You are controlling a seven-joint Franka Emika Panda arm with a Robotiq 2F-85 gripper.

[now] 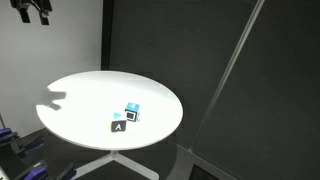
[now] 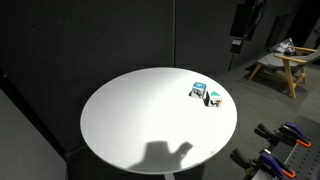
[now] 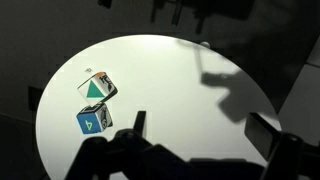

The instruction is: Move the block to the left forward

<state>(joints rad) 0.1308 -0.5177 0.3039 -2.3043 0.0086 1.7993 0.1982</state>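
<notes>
the gripper point(image 1: 33, 12) hangs high above one side of the round white tabletop point(image 1: 80, 95), its jaws parted and holding nothing. its forked shadow point(image 2: 165, 155) falls on the tabletop, well apart from the two cubes. the block point(image 1: 132, 110), light-blue on top with a dark square mark on a white side, rests on the tabletop near its rim and also shows in an exterior view point(image 2: 199, 90). just beside it sits a black block point(image 1: 119, 125) bearing a white letter "a"; whether the two touch cannot be told. dark walls point(image 1: 200, 40) surround the scene.
</notes>
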